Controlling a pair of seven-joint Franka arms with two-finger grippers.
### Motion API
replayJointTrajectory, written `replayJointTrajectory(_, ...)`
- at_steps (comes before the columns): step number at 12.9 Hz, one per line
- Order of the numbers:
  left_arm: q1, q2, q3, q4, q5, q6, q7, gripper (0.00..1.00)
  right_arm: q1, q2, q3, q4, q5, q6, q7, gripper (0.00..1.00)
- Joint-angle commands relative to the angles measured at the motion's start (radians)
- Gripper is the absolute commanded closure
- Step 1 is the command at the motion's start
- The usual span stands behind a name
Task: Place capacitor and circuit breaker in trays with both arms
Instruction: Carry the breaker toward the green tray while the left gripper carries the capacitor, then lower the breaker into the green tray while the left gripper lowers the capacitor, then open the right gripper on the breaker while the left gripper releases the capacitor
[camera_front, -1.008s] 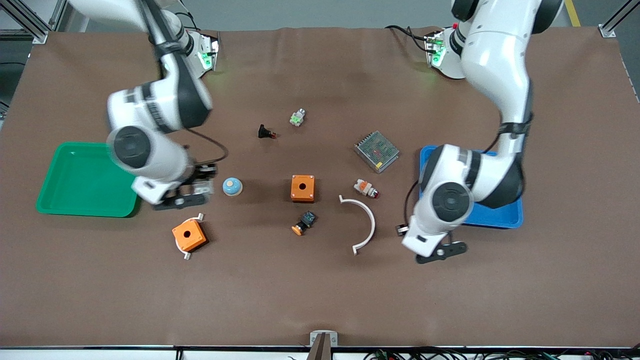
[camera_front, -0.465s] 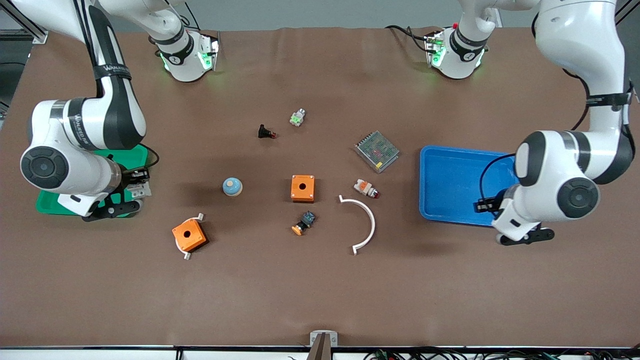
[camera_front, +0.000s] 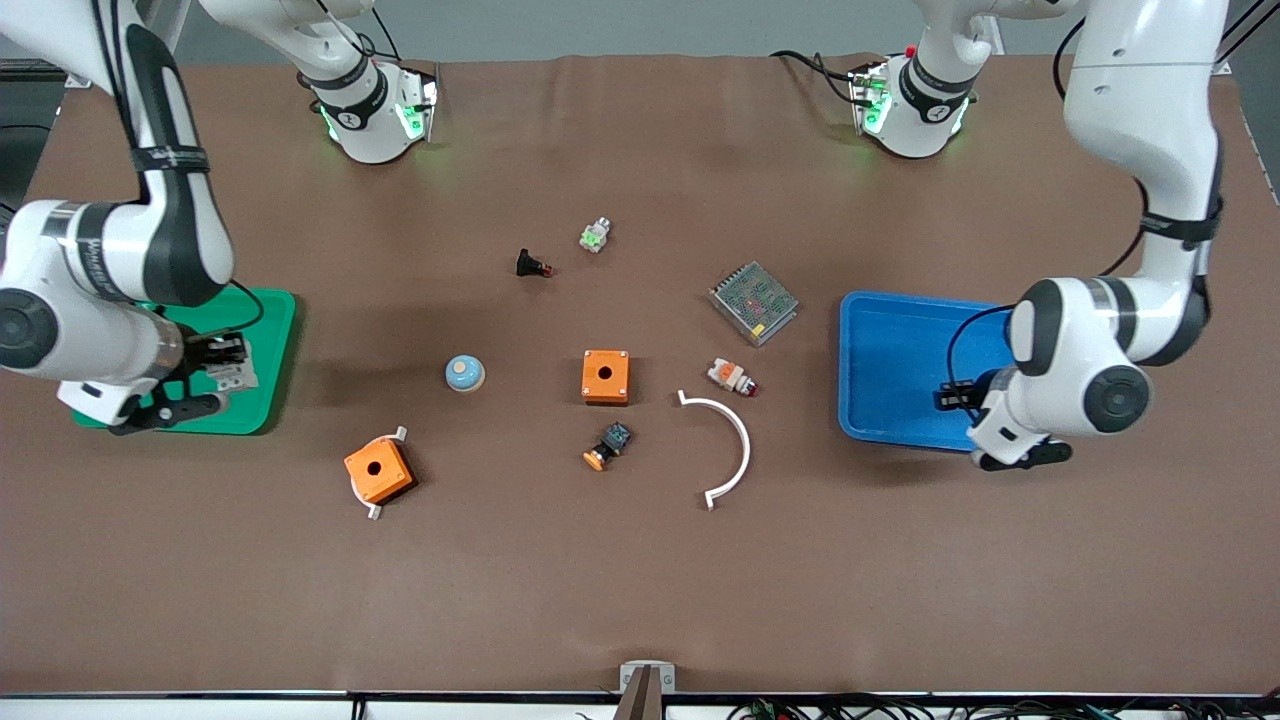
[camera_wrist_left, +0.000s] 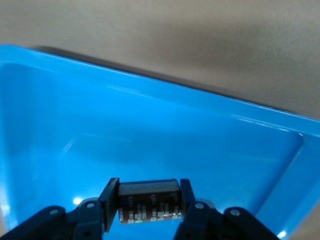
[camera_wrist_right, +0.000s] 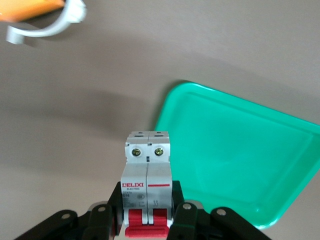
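**Lighting and picture quality**

Illumination: bright, even, from overhead. Shadows: soft, short, lying close under the parts mid-bench and as broad dim patches beneath both arms. Glare: small white highlights on the blue tray (camera_wrist_left: 150, 125) floor and along its rim in the left wrist view; a mild sheen on the green tray (camera_wrist_right: 240, 150) in the right wrist view. Focus: front view crisp to all edges; wrist views sharp on the capacitor (camera_wrist_left: 149, 200) and circuit breaker (camera_wrist_right: 148, 190), softer on the surface around them. Green indicator glow at both arm bases.

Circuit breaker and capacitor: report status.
Right claw shut on circuit breaker over green tray. Left claw shut on capacitor over blue tray. Nothing obstructing.
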Motion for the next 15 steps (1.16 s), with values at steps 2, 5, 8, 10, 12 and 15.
replayJointTrajectory(2, -0.006, 0.013, -0.009, -0.078, -0.018, 0.096, 0.009, 0.88, -0.140, -0.096, 0.021, -0.202, -0.022, 0.137, -0.153, 0.96)
replayJointTrajectory(5, -0.015, 0.017, -0.008, -0.068, -0.011, 0.104, 0.013, 0.37, -0.224, -0.089, 0.021, -0.285, -0.022, 0.285, -0.235, 0.96)
replayJointTrajectory(8, -0.015, -0.038, -0.008, -0.023, -0.005, 0.067, 0.009, 0.00, -0.256, -0.042, 0.021, -0.286, -0.022, 0.337, -0.235, 0.96)
replayJointTrajectory(10, -0.015, -0.094, -0.008, 0.001, 0.016, 0.049, 0.009, 0.00, -0.275, -0.010, 0.023, -0.286, -0.019, 0.362, -0.235, 0.94)
replayJointTrajectory(12, -0.011, -0.165, -0.008, 0.038, 0.108, 0.047, 0.006, 0.00, -0.273, 0.012, 0.024, -0.285, -0.015, 0.379, -0.232, 0.94)
replayJointTrajectory(15, 0.011, -0.268, -0.003, 0.073, 0.114, 0.041, 0.054, 0.00, -0.273, 0.049, 0.026, -0.285, -0.011, 0.409, -0.232, 0.92)
